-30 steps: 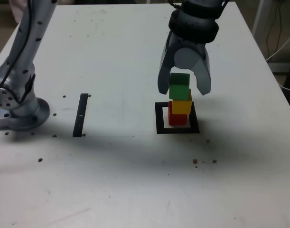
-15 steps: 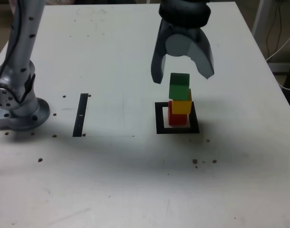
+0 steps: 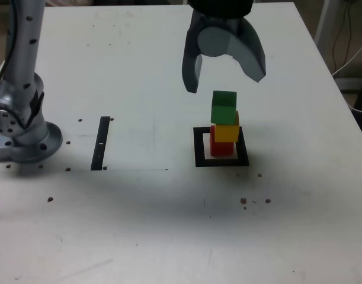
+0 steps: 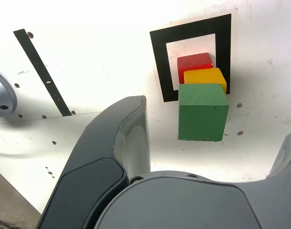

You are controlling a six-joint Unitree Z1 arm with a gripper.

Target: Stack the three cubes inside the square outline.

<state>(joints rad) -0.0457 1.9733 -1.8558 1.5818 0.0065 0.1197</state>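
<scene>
Three-cube stack [image 3: 224, 125] inside square outline [image 3: 199, 148]

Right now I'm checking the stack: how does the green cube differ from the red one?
The green cube sits on top of the stack, the red cube at the bottom, on the table inside the square outline. Green's top is bare; red carries the yellow cube. Both look equal in size.

white table [image 3: 139, 225] | thin black strip [image 3: 101, 142] lying flat; small dark specks [image 3: 255, 202] scattered
</scene>
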